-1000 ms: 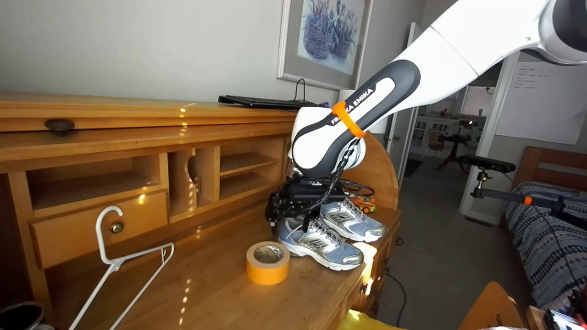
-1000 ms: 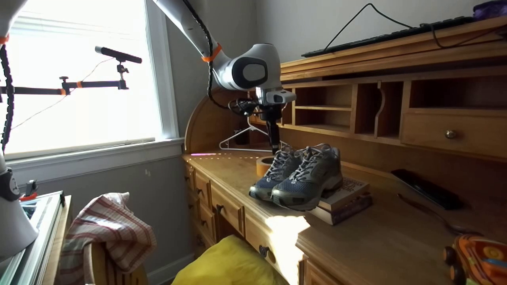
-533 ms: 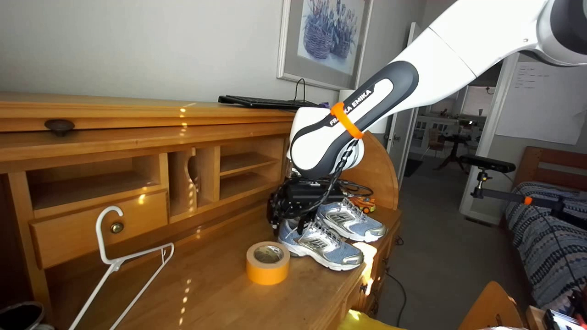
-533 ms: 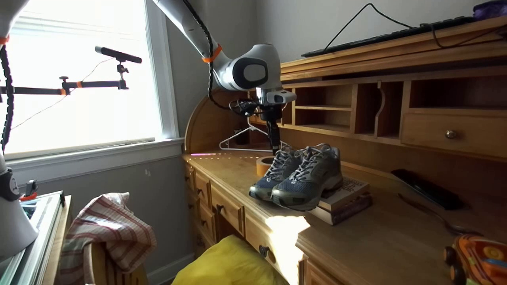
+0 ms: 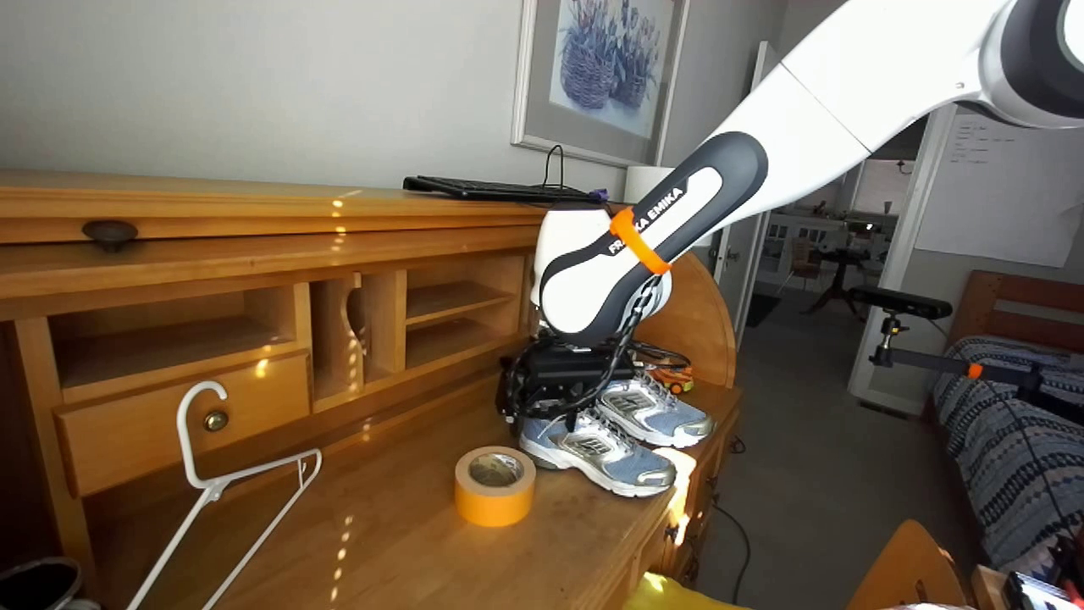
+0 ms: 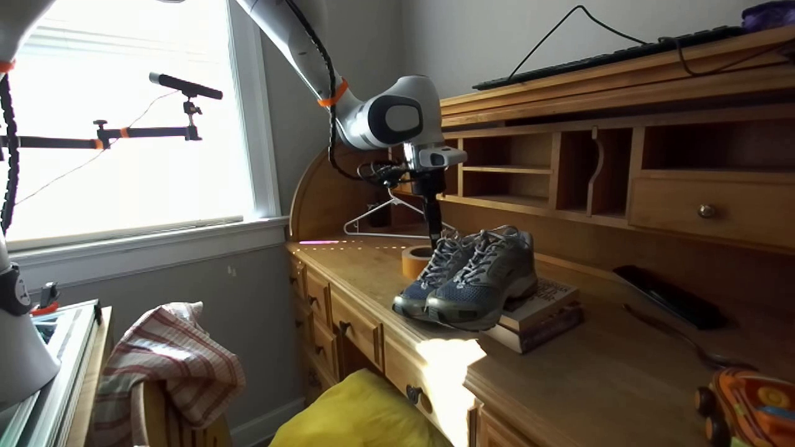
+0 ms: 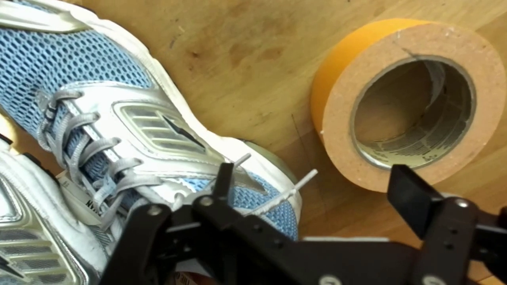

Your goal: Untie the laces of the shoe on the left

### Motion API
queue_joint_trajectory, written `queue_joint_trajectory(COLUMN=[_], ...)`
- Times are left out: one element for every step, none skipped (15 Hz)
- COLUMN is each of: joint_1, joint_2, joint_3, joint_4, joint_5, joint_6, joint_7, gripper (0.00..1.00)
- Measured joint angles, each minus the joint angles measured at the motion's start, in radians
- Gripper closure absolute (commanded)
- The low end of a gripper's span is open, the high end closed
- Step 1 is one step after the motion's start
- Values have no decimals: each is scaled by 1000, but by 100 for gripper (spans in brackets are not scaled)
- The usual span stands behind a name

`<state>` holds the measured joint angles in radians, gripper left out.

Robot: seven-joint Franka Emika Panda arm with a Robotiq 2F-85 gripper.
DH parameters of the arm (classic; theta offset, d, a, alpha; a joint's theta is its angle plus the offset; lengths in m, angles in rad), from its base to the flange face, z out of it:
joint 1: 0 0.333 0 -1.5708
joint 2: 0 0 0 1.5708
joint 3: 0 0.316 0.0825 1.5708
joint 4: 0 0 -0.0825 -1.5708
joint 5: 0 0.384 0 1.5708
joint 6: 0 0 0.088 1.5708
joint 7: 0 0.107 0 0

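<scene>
Though wide open, tool [image 7: 313,171] near laces [image 7: 126,164], contact unclear.

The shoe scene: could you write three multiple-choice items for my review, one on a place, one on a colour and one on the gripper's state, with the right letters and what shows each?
1. Where is the tape roll?
A. In a cubbyhole
B. On the floor
C. On the desk, beside a shoe

2. What colour is the coat hanger?
A. White
B. Red
C. Green

3. How does the gripper stand?
A. Shut on the tape roll
B. Open
C. Shut on the coat hanger

Right letters:
1. C, since in the wrist view bare desk shows between the roll and the shoe.
2. A, since it looks white in an exterior view, lit up against the desk.
3. B, since the wrist view shows its fingers well apart.
</scene>
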<state>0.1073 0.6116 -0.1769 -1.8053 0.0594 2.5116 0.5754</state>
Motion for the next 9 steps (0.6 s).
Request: queue_joint_trajectory(joint_1=[6,11,16,20,24,28,31,33,35], joint_2=[1,3,4,6,8,11,13,15,17], joint_3=[-5,-8,-11,-13,-16,-18,-21,-22,-24], joint_4=[1,1,2,3,5,7,9,11,13], joint_5=[-7,-13,-21,-30,-40,-49,-54,-58,-63], joint_6=[0,0,0,0,0,0,0,0,0], joint_7=[15,29,39,50,61,72,78,84,89], gripper=[6,25,28,35,45,52,61,67,74])
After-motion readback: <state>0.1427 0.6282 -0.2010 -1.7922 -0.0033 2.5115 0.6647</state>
